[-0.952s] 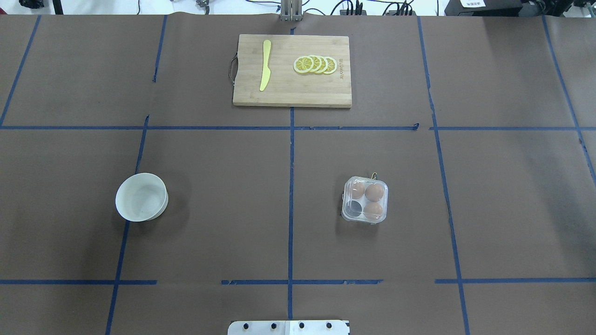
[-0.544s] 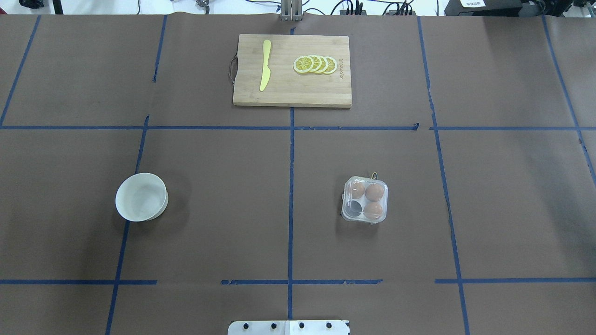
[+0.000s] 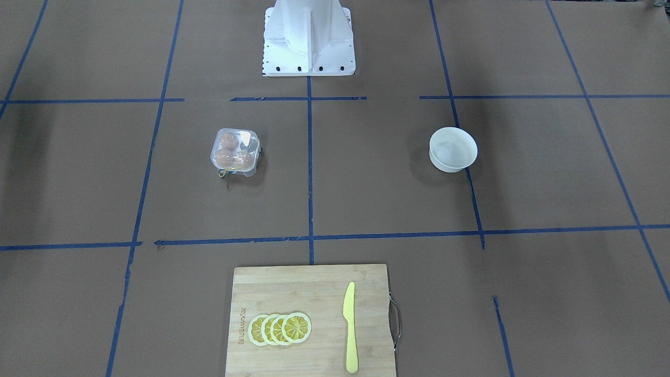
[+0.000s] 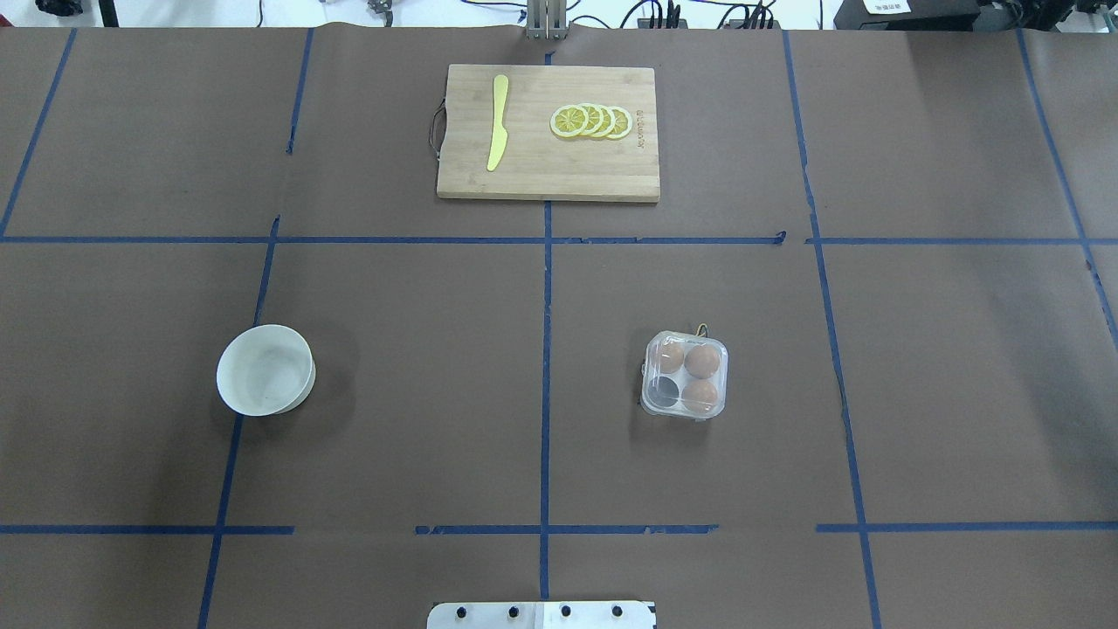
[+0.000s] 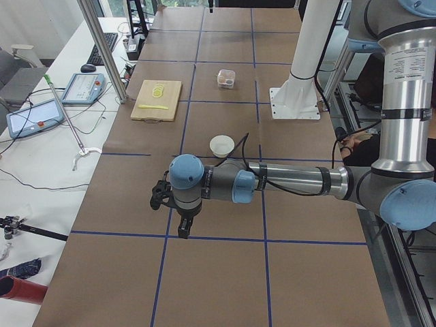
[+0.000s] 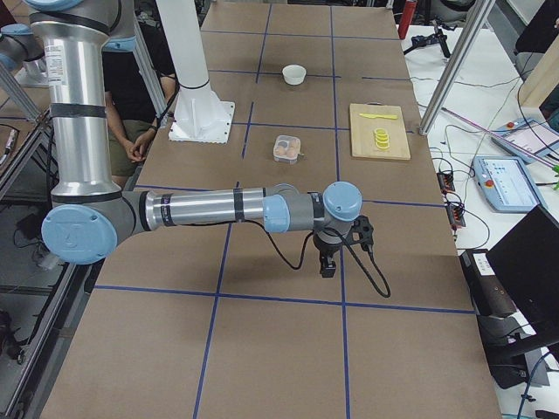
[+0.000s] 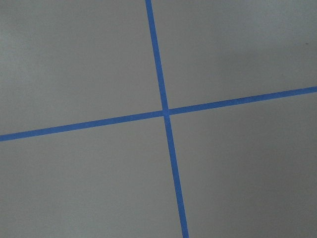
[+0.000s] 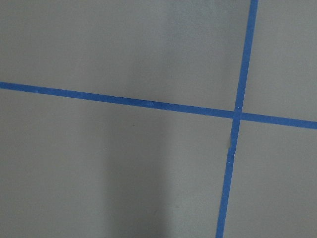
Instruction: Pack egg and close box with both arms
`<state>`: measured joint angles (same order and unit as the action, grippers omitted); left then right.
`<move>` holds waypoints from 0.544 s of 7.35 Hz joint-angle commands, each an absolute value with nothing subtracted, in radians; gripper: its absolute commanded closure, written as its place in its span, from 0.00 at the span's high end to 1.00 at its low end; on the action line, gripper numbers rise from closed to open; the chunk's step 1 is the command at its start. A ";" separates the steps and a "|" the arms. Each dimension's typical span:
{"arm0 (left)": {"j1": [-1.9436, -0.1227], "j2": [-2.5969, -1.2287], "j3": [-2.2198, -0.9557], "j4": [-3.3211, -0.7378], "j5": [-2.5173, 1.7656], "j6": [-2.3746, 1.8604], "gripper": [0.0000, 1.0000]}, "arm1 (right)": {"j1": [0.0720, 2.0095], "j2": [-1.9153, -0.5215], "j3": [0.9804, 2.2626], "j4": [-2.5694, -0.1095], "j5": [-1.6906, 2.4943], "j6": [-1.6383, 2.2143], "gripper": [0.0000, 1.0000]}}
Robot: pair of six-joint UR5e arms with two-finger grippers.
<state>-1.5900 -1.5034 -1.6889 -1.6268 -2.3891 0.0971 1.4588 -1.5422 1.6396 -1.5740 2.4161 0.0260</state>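
Left hand (image 5: 182, 231) hangs fingers-down over bare surface (image 4: 419, 393), well apart from the box (image 4: 685, 376), out beyond the bowl (image 4: 265, 369). Open or closed? Wide open. Right hand (image 6: 328, 269) is the same story, well off on the box's other side, its grip open too. Both wrist cameras show only crossing blue tape (image 7: 165, 112).

What's changed over the last second? Nothing. The box hasn't budged: three eggs (image 4: 702, 360) inside, and one cell (image 4: 665, 388) dark and empty on the corner toward the bowl. The lid looks down, though clear plastic makes that hard to confirm. The bowl looks empty, and no loose egg is anywhere near the box. My read: packing and closing look finished, with neither arm working the box.
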 commanded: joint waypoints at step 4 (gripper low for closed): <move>-1.563 -1.459 -1.724 -1.623 -2.329 0.097 1.00 | 1.459 -1.546 1.640 -1.572 2.413 0.025 1.00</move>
